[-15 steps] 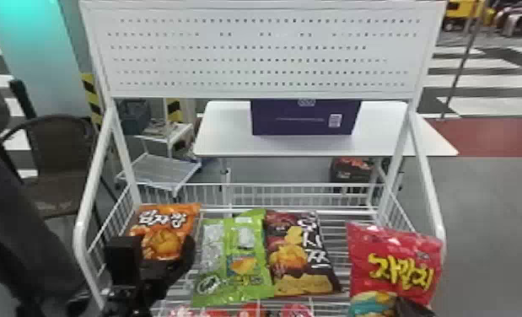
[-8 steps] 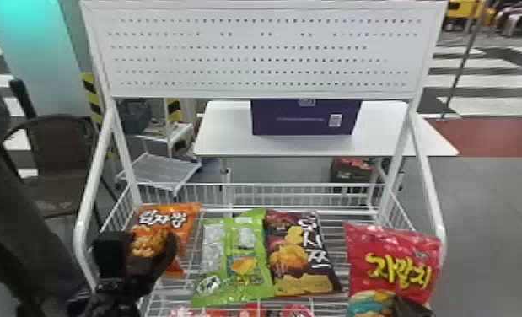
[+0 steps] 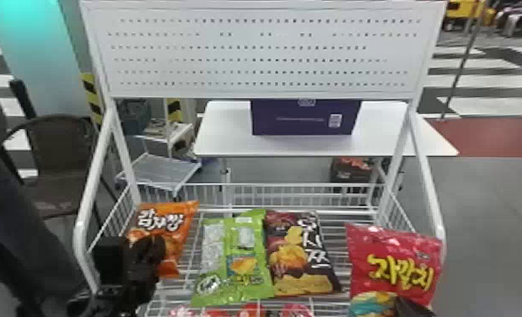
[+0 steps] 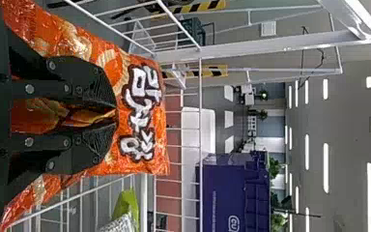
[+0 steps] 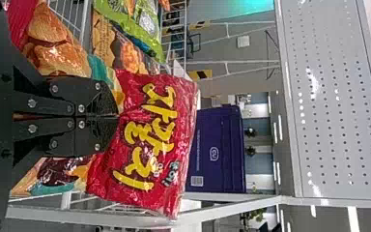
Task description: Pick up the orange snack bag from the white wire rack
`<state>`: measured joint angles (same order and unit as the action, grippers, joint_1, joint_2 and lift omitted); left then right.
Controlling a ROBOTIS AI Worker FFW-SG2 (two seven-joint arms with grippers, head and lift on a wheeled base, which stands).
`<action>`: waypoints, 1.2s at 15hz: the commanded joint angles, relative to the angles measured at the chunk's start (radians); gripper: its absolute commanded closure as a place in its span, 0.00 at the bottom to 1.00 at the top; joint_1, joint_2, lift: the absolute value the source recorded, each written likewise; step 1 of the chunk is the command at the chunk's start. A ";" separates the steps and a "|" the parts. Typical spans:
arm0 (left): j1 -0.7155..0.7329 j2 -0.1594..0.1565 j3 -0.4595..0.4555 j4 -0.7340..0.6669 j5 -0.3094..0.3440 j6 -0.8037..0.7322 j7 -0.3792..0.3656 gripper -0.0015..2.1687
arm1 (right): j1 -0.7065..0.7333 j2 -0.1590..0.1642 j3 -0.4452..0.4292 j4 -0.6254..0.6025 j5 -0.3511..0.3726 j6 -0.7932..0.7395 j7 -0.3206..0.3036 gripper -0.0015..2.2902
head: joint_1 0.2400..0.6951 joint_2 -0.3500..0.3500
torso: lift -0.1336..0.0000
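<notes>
The orange snack bag (image 3: 179, 227) leans at the left end of the white wire rack (image 3: 226, 184). My left gripper (image 3: 143, 248) is at the bag's front; in the left wrist view the left gripper (image 4: 116, 117) is shut on the orange snack bag (image 4: 157, 140), a fold of it pinched between the fingers. At the rack's right end, my right gripper (image 3: 411, 307) is low at the red snack bag (image 3: 390, 257). The right wrist view has the right gripper (image 5: 118, 116) shut on that red bag (image 5: 145, 145).
A green bag (image 3: 234, 257) and a dark brown bag (image 3: 302, 253) lie between the two held bags, the green one nearest the orange. White side rails (image 3: 93, 189) rise beside the orange bag. Behind the rack stands a white table (image 3: 226, 139) with a purple box (image 3: 306, 118).
The left gripper has shifted a little left, and its fingers have drawn together onto the orange bag. The right gripper and the red bag have hardly moved.
</notes>
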<state>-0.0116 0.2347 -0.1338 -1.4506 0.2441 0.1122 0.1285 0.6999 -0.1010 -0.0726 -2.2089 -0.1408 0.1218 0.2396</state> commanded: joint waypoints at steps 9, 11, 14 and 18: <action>0.368 -0.011 0.040 -0.422 0.023 -0.116 0.065 0.79 | -0.008 0.000 0.004 0.005 -0.002 0.000 0.000 0.97 | 0.57 0.50 | 1.00; 0.473 -0.011 0.037 -0.481 0.023 -0.190 0.079 0.79 | -0.011 0.000 0.008 0.008 -0.002 0.003 0.000 0.97 | 0.57 0.50 | 1.00; 0.564 -0.006 0.028 -0.502 0.023 -0.291 0.083 0.79 | -0.011 0.001 0.013 0.009 -0.006 0.013 0.003 0.97 | 0.57 0.50 | 1.00; 0.668 0.017 0.026 -0.574 0.012 -0.309 0.089 0.79 | -0.007 -0.002 0.017 0.006 -0.008 0.009 0.003 0.97 | 0.57 0.50 | 1.00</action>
<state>0.6239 0.2411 -0.1074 -2.0033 0.2602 -0.1899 0.2179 0.6910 -0.1028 -0.0555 -2.2020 -0.1480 0.1322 0.2424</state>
